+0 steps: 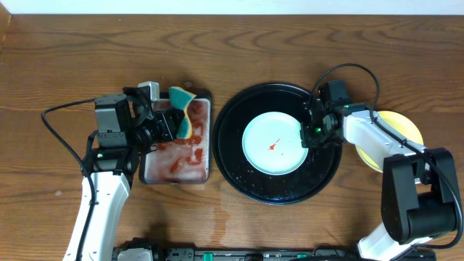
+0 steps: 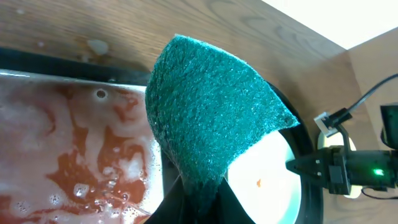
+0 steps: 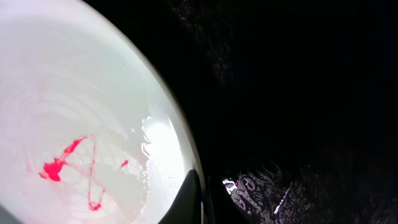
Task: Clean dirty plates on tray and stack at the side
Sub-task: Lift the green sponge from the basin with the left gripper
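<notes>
Overhead view: the left gripper is clamped on a teal sponge, with the red-stained sponge tray just below its fingers. At the right gripper fingertips lies the aqua plate, resting on the black tray. Whether those fingers pinch its rim cannot be told. A yellow plate lies to the right of them, off the tray.

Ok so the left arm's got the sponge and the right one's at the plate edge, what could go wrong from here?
The sponge, pinched in the left gripper above the red-stained sponge tray, could drip red water onto the table on its way over. The right gripper is only at the rim of the aqua plate, and the black tray looks wet, so the plate might slide under scrubbing.
</notes>
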You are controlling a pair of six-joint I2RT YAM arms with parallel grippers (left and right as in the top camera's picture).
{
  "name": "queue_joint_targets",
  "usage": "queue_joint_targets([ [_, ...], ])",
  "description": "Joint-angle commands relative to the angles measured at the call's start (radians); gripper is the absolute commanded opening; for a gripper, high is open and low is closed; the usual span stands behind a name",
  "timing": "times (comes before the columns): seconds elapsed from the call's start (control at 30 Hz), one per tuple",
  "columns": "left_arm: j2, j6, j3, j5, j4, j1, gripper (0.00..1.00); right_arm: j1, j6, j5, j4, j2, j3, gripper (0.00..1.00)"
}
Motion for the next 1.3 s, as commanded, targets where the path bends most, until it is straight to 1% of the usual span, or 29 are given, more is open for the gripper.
queue_joint_targets([
  [0.0, 0.003, 0.024, -0.004, 0.044, 0.006, 0.005, 0.07, 0.011, -0.026, 0.014, 0.003, 0.003, -0.015, 0.01],
  [1.27, 0.022, 0.024, -0.004, 0.043, 0.005, 0.005, 0.07, 0.011, -0.026, 0.014, 0.003, 0.003, -0.015, 0.01],
])
